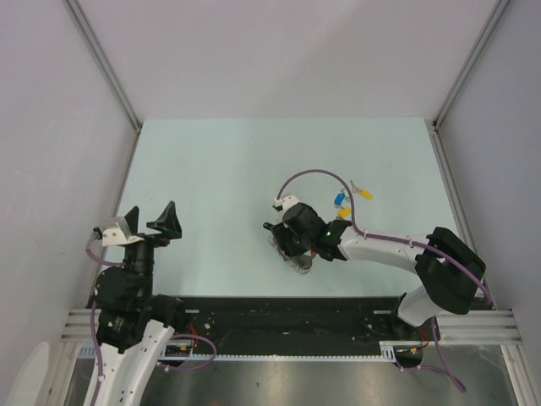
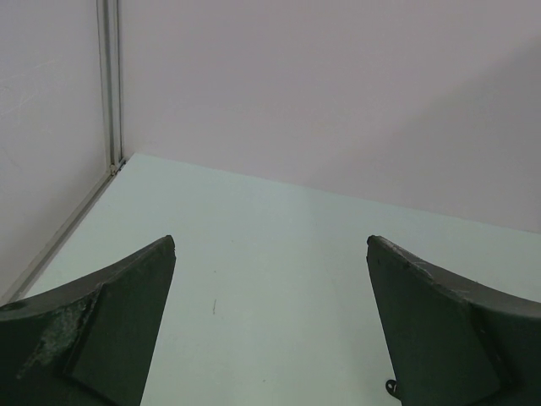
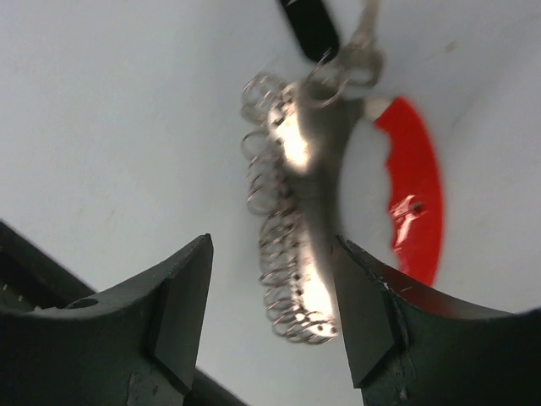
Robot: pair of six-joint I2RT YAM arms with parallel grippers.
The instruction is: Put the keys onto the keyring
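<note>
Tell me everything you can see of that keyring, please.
The keyring is a glossy red curved piece, plastic by the look, joined to a silvery metal strip edged with small wire rings. It lies on the pale table between the open fingers of the right hand, with the metal part close against one finger; contact is unclear. The close view is blurred, and from above the hand hides most of it.
</note>
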